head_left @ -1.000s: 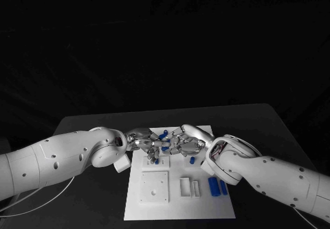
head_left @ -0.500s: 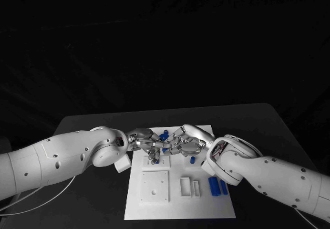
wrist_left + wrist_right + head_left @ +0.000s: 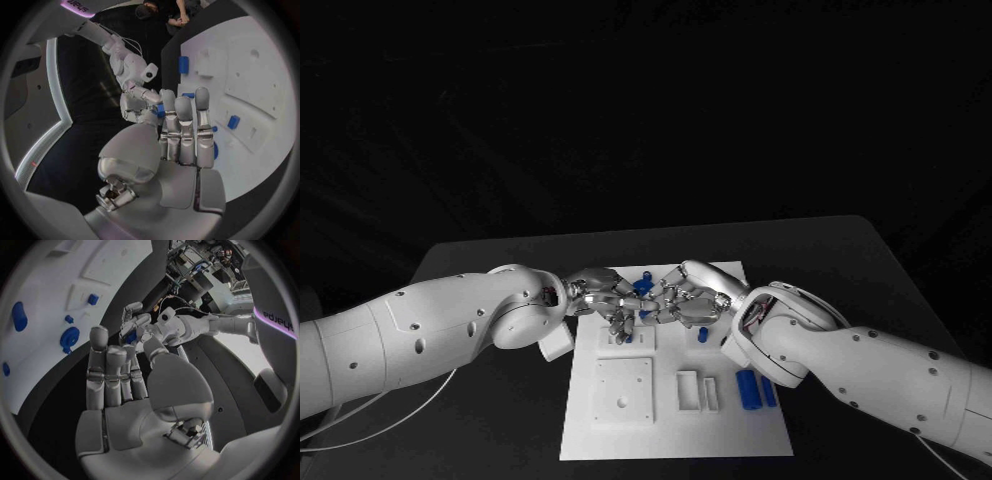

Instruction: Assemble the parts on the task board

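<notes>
In the head view, the left hand and the right hand meet over the far end of the task board, both touching a blue part. In the wrist views, I cannot tell which hand grips it.

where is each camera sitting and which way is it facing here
Head view: on the robot's head, looking down at the task board; both white arms and both hands show.
Left wrist view: behind the left hand, facing the board and the right hand.
Right wrist view: behind the right hand, facing the left hand.
Both wrist views share a small blue part between the hands.
</notes>
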